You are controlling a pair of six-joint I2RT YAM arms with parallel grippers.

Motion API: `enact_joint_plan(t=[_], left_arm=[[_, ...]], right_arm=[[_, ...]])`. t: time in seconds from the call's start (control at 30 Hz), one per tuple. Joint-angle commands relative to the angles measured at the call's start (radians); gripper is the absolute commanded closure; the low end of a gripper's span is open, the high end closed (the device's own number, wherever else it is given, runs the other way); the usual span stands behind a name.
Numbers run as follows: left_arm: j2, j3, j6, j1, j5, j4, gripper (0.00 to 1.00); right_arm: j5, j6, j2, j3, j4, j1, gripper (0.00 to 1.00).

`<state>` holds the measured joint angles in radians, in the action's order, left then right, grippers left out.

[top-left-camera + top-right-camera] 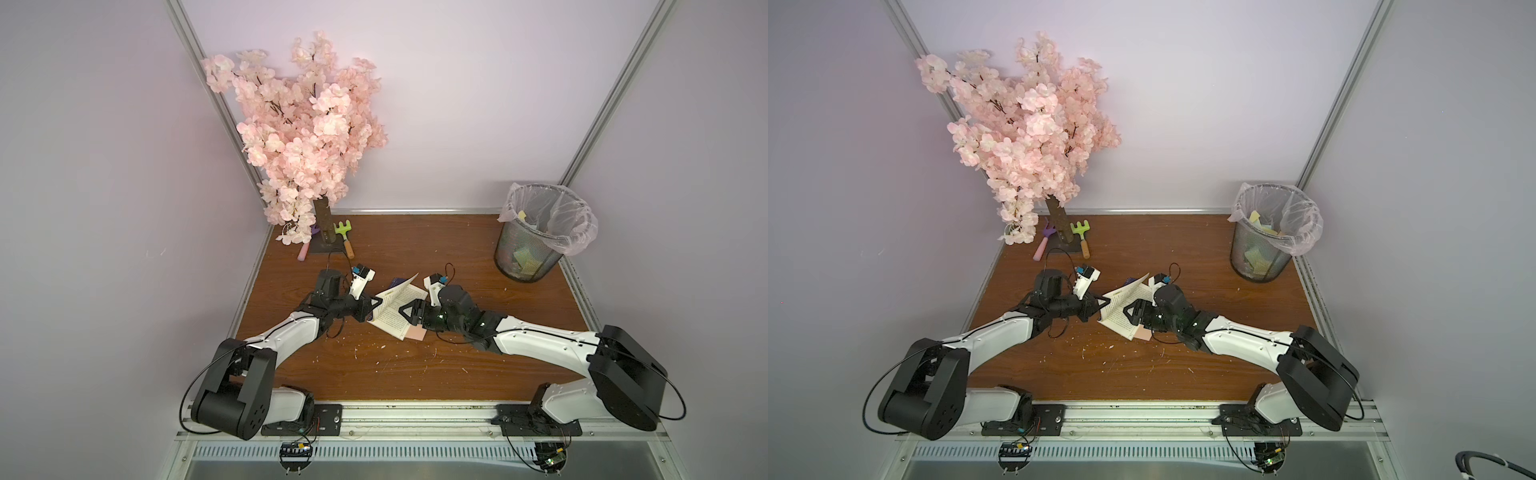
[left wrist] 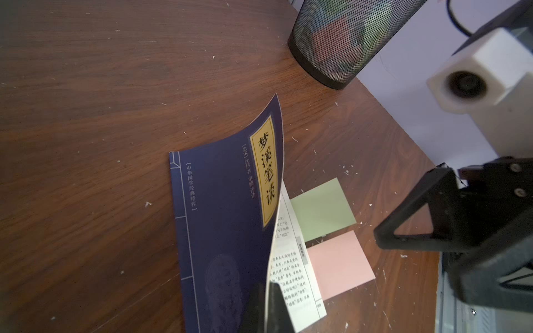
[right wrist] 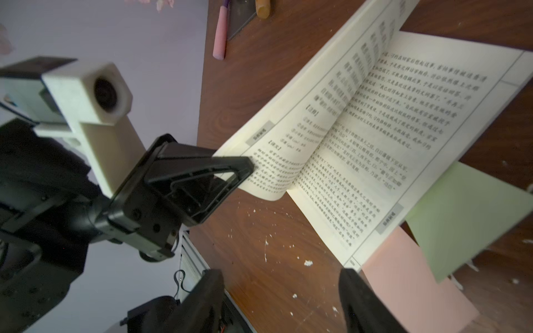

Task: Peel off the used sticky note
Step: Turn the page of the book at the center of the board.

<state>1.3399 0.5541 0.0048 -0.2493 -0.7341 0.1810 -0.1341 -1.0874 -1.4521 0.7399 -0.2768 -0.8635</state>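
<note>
The left gripper (image 1: 377, 303) pinched the lifted cover and pages of the book (image 1: 390, 319); the right gripper (image 1: 409, 312) hung part open above its page; a pink sticky note (image 1: 415, 334) and a green sticky note (image 2: 323, 213) jutted from the book's five o'clock edge.

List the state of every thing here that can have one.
Dark blue paperback book, open, cover and front pages lifted.
Left claw, shut on the book's lifted pages.
Right claw, open, empty, above the open page.
Pale green square sticky note, sticking out from under the open page, unpeeled.
Pink square sticky note, likewise, beside the green one.
Black mesh wastebasket, upright, bag-lined, holding discarded notes.
</note>
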Motion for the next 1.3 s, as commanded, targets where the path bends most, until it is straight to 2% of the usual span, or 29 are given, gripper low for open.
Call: enact_joint_plan(t=[0.0, 0.3, 0.4, 0.63, 1.27], left_arm=[[0.005, 0.001, 0.014, 0.008, -0.008, -0.011, 0.96], [0.005, -0.001, 0.014, 0.008, -0.009, -0.009, 0.96], [0.007, 0.0, 0.014, 0.008, -0.009, -0.009, 0.96], [0.007, 0.001, 0.014, 0.007, -0.009, -0.009, 0.96], [0.011, -0.002, 0.017, 0.008, -0.015, -0.01, 0.96]], right_arm=[[0.043, -0.047, -0.046, 0.021, -0.097, 0.002, 0.34], [0.058, -0.057, -0.091, -0.052, -0.16, 0.057, 0.34], [0.026, -0.061, -0.125, -0.063, -0.182, 0.07, 0.33], [-0.037, -0.072, -0.209, -0.046, -0.238, 0.072, 0.31], [-0.041, -0.124, -0.283, -0.053, -0.306, 0.078, 0.3]])
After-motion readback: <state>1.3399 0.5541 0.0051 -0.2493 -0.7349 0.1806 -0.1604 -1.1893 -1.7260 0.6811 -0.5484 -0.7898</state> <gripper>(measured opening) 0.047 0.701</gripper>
